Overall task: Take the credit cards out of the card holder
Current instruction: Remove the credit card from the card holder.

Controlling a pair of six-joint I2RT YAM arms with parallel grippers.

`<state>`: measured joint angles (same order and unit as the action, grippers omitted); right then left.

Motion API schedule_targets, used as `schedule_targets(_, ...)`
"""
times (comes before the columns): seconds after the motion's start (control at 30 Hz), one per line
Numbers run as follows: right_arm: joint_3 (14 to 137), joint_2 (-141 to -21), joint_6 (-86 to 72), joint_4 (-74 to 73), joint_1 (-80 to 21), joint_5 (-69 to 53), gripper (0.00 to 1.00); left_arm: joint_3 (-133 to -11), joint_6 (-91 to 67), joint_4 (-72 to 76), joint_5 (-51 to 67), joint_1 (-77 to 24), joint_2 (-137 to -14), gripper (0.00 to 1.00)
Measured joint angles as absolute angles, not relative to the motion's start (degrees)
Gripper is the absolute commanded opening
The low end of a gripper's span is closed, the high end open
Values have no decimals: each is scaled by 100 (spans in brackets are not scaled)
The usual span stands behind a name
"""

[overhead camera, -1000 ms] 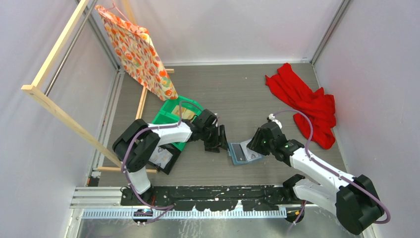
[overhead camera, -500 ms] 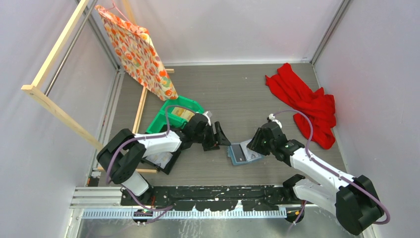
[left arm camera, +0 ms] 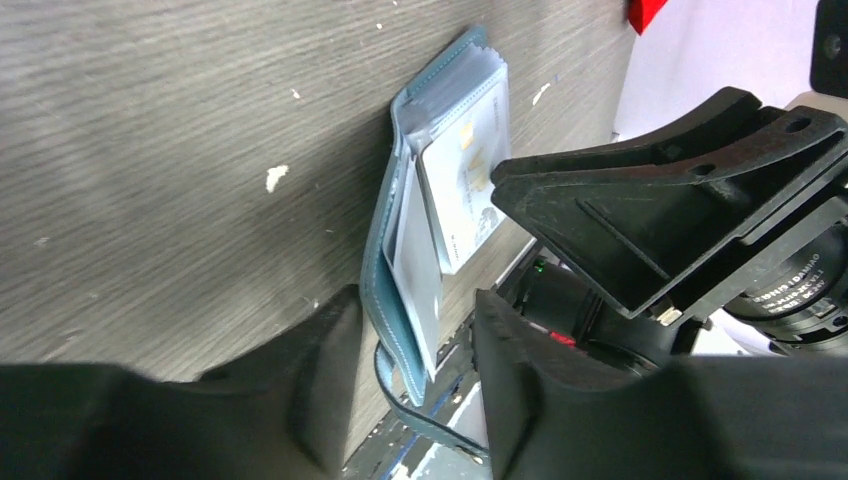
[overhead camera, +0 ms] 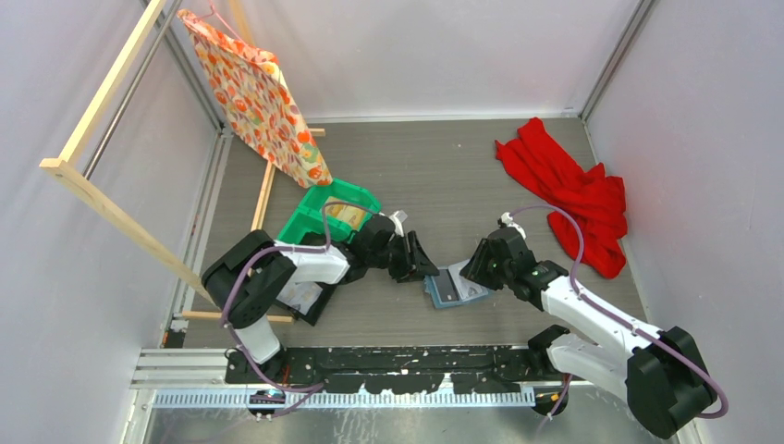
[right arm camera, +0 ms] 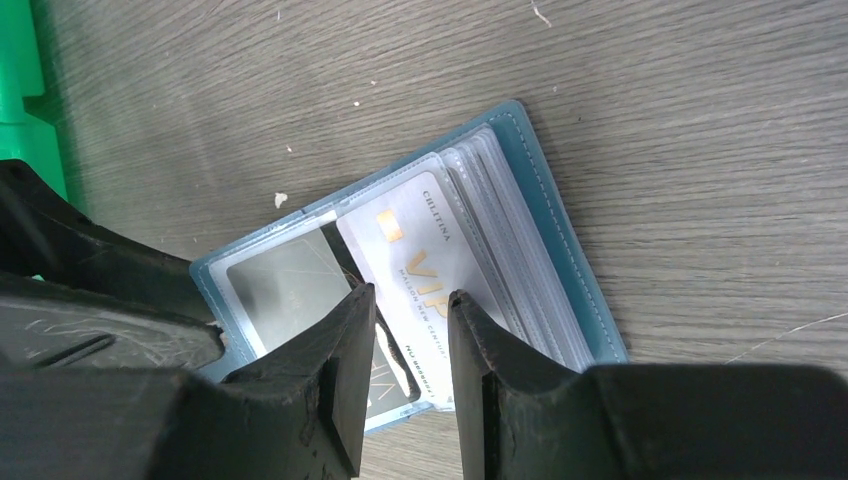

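The blue-teal card holder [overhead camera: 453,289] lies open on the table between my two grippers. In the right wrist view the card holder [right arm camera: 560,230] shows clear sleeves, and a pale credit card [right arm camera: 430,250] with gold "VIP" print sticks partly out of them. A darker greyish card [right arm camera: 275,285] sits in the left panel's sleeve. My right gripper [right arm camera: 410,295] is open a little, with its tips over the pale card. My left gripper [left arm camera: 418,300] is open and straddles the holder's near flap edge [left arm camera: 385,290]. The closing tab [left arm camera: 430,410] hangs between its fingers.
A green bin [overhead camera: 319,208] stands behind the left arm, with a dark flat object [overhead camera: 305,294] beside it. A red cloth [overhead camera: 573,190] lies at the back right. A wooden rack [overhead camera: 120,222] with a patterned bag [overhead camera: 259,92] stands on the left.
My left gripper has moved right and higher, up to the card holder's left edge. The right arm and the card holder have not visibly moved.
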<state>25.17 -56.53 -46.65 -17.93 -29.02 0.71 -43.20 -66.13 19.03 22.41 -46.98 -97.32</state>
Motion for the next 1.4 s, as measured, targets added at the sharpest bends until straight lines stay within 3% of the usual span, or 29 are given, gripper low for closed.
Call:
schedule_targets(0.2,2506,-5651,-4670,-1793,-2902,-99,38,-4320,-6735,2108,2373,-4764,-9854,3)
schedule_targets(0.23,2506,-5649,-4672,-1806,-2902,-137,38,-4320,-6744,2134,2383,-4764,-9870,1)
schedule_targets(0.73,2493,-5452,-4818,-1800,-2902,-768,40,-4322,-6696,2388,2657,-4694,-10136,1)
schedule_targets(1.3,1693,-5697,-5358,-414,-2130,-2303,44,-4003,-6659,3863,4160,-4108,-10562,1)
schedule_targets(1.33,1680,-5701,-5387,-362,-2126,-2353,44,-3972,-6667,3872,4215,-4062,-10562,2)
schedule_targets(1.4,1673,-5701,-5400,-336,-2117,-2377,44,-3977,-6608,3760,4307,-3990,-10565,19)
